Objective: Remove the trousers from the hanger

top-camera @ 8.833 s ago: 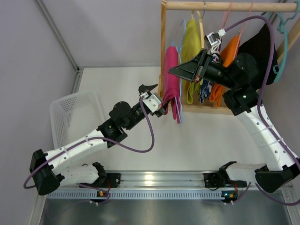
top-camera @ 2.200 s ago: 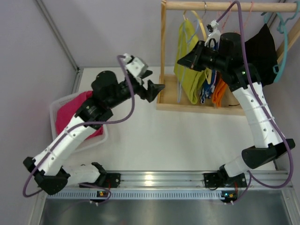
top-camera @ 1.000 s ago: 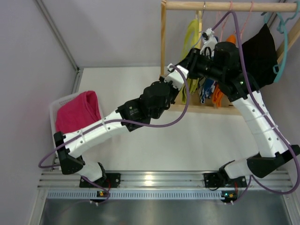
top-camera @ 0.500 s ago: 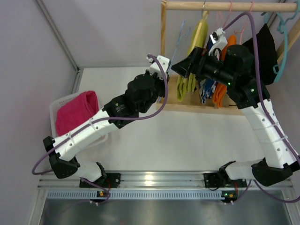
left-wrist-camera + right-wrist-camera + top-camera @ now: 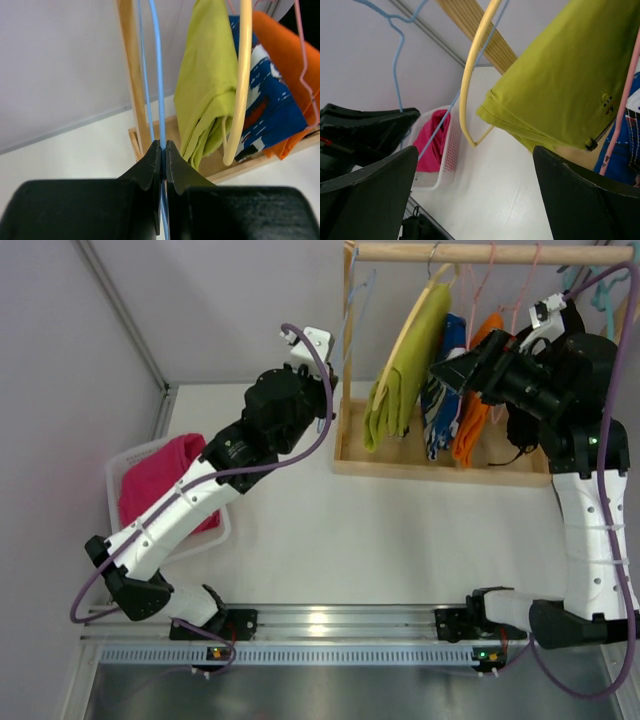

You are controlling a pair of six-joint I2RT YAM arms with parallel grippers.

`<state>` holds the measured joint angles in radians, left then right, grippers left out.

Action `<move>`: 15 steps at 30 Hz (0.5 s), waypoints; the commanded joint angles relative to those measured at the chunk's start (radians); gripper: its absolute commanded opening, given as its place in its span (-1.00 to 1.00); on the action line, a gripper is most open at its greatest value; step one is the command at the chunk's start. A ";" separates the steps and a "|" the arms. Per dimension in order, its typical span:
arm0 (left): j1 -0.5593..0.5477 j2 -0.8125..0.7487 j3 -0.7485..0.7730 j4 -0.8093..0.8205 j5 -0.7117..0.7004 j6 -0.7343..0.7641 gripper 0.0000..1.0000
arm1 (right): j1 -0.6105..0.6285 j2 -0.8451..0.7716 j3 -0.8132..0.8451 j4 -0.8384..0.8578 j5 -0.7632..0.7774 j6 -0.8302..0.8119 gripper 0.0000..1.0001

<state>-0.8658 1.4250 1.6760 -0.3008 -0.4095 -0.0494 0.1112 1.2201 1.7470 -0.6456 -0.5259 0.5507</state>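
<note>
Pulled back to the right since half a second ago with the right end effector [image 5: 448, 370]; a second ago nearly closed, now spread fully wide and gripping nothing. Hangs in the air just beside the green trousers [image 5: 400, 370], without touching them. Also drawn away to the left with the left end effector [image 5: 163, 150], from in front of the rack [image 5: 440, 465] toward its left post [image 5: 131, 75]. Pinched completely closed on the thin wire of a blue hanger [image 5: 160, 75], with the wire rising straight up from between the jaws. As for the green trousers, still draped over a cream hanger [image 5: 242, 75] under the wooden rail [image 5: 480, 252], swung out and tilted to the left at the bottom. As for the pink trousers [image 5: 160, 485], lying bundled inside the white basket [image 5: 222, 530] on the left side of the bench [image 5: 330, 540], well apart from the rack.
</note>
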 commanded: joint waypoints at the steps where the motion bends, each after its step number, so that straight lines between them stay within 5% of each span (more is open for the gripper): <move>1: 0.020 0.018 0.097 0.045 0.082 0.019 -1.00 | -0.047 -0.037 0.005 -0.034 -0.108 -0.006 0.99; 15: 0.129 0.221 0.295 0.023 0.169 -0.096 -1.00 | -0.067 -0.074 0.014 -0.028 -0.131 -0.014 0.99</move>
<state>-0.7628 1.6371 1.9190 -0.3004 -0.2649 -0.0956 0.0555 1.1732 1.7420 -0.6891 -0.6376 0.5495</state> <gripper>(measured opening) 0.053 0.993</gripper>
